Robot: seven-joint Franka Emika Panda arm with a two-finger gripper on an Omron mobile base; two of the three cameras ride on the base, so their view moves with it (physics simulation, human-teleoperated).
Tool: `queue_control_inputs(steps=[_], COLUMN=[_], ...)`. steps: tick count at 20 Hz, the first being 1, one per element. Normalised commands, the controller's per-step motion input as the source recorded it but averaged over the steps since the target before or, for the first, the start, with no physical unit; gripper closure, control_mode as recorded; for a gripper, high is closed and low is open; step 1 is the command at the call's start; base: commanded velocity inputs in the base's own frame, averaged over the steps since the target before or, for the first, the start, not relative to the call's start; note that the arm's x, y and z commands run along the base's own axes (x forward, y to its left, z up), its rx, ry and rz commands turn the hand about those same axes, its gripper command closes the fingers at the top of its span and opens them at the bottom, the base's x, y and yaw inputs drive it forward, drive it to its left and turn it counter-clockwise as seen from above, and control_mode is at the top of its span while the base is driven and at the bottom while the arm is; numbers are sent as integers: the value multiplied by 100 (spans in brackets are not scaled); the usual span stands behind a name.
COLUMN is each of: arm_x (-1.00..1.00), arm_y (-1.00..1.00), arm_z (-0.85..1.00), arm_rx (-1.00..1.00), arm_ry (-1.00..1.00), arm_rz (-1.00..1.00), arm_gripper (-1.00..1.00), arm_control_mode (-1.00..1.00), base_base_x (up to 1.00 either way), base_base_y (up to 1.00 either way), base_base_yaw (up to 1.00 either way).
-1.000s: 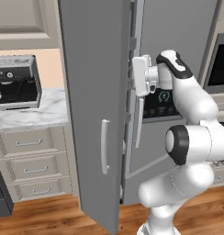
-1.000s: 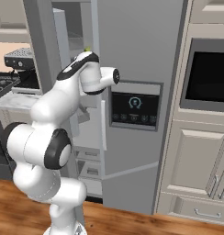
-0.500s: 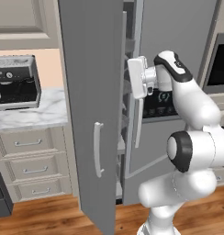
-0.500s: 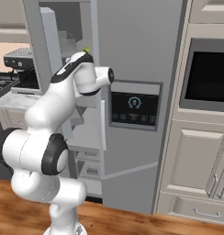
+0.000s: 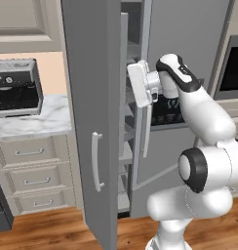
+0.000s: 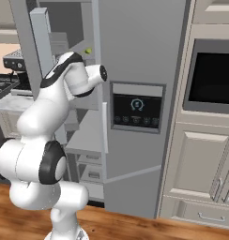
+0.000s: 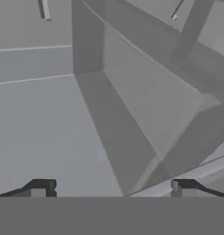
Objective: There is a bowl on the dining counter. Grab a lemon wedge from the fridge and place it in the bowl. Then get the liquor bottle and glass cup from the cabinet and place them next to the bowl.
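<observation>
1. Far left, left base view: a coffee machine point(image 5: 16, 88) stands on a marble surface point(image 5: 30, 124) over cream drawers point(image 5: 30, 178). It plays no part in this job.
2. Moving right: the fridge point(image 5: 189, 58) has its left door point(image 5: 89, 122) swung wide open. The door's white handle point(image 5: 95, 161) faces the camera, and grey inner shelves show in the gap.
3. Centre: the white hand reaches into that gap at upper-shelf height. In the hand view the pincer point(image 7: 111, 186) has both dark tips far apart, so it is wide and holding nothing. Ahead of it are bare grey fridge walls and a shelf edge.
4. Right base view: the lemon wedge point(image 6: 88, 50) is a tiny yellow-green speck on an upper shelf, just above and to the right of the arm's wrist, near the closed door's edge.
5. Handling, as a judgement: the wedge is light, soft and likely slick. A gentle pinch across its flat cut faces looks best, since a hard squeeze could squash it or squirt it out.
6. Right side: the closed fridge door carries a dark dispenser panel point(image 6: 137, 108). Beyond it is a built-in oven point(image 6: 212, 77) above cream cabinet doors.
7. Hard to make out: the wedge's shape and which way it lies are too small to read. The arm and open door hide much of the shelves.
</observation>
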Motion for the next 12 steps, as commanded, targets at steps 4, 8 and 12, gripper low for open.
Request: queue_control_inputs(steps=[4, 8, 12], arm_x=[-13, -7, 0], arm_y=[71, 75, 80], arm_z=[2, 3, 1], arm_rx=[-6, -7, -8], arm_ry=[7, 10, 14], arm_rz=[1, 0, 0], arm_gripper=[-100, -100, -100], arm_control_mode=[-100, -100, -100], base_base_x=[0, 0, 0], base_base_y=[0, 0, 0], base_base_yaw=[0, 0, 0])
